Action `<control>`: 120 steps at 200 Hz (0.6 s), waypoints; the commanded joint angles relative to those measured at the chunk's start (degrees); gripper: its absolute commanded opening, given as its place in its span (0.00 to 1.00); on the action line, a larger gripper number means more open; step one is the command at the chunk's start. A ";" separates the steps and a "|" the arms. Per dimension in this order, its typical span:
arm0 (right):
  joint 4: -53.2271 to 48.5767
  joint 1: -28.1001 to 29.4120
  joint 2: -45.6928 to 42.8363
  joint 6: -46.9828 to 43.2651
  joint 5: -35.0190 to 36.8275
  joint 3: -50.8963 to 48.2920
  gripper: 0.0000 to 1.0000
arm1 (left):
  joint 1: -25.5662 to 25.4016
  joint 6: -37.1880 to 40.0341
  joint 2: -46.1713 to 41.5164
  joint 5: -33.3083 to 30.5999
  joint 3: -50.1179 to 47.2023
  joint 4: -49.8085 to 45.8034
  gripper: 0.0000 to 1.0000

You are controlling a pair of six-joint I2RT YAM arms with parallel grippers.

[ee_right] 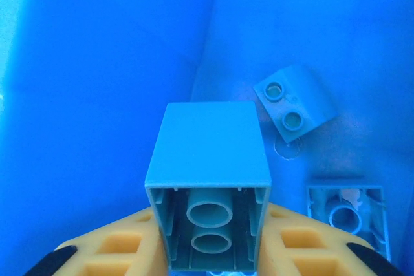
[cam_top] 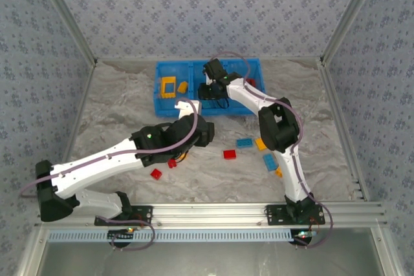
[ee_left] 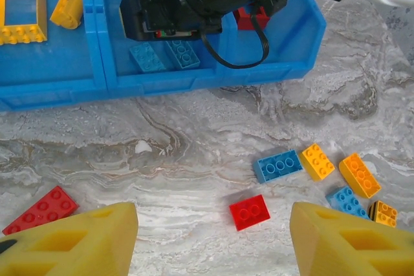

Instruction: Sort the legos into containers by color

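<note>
No readable text, label, brand, number or sign found.
Red brick (ee_left: 250, 212): stud tops too small, no lettering could be made out.
Light-blue brick (ee_right: 207, 159), close to right wrist camera: faces plain, underside tubes unmarked.
Blue bin (ee_left: 194, 85): wall showed no legible marking.

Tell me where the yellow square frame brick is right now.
In the top view, the yellow frame lies in the left compartment of the blue bin, just left of a small yellow-orange piece.
</note>
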 commanded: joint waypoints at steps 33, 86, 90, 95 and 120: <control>-1.86 0.84 -2.25 -0.36 0.87 0.95 0.53 | -0.58 -0.37 0.21 -4.46 1.80 -3.76 0.64; 0.52 3.90 -16.05 -1.24 9.69 -6.45 0.47 | 2.00 -11.70 -0.80 -0.59 -1.95 -11.36 0.66; 1.15 4.26 -17.75 -1.38 10.75 -7.99 0.47 | 2.68 -13.13 -0.75 0.75 -2.64 -11.63 0.66; 2.10 4.96 -20.07 -1.72 11.92 -10.04 0.47 | 3.46 -14.58 -0.77 2.40 -3.69 -11.38 0.66; 8.67 9.45 -32.27 -4.41 17.19 -23.83 0.47 | 6.43 -21.75 -0.29 9.67 -9.42 -6.88 0.68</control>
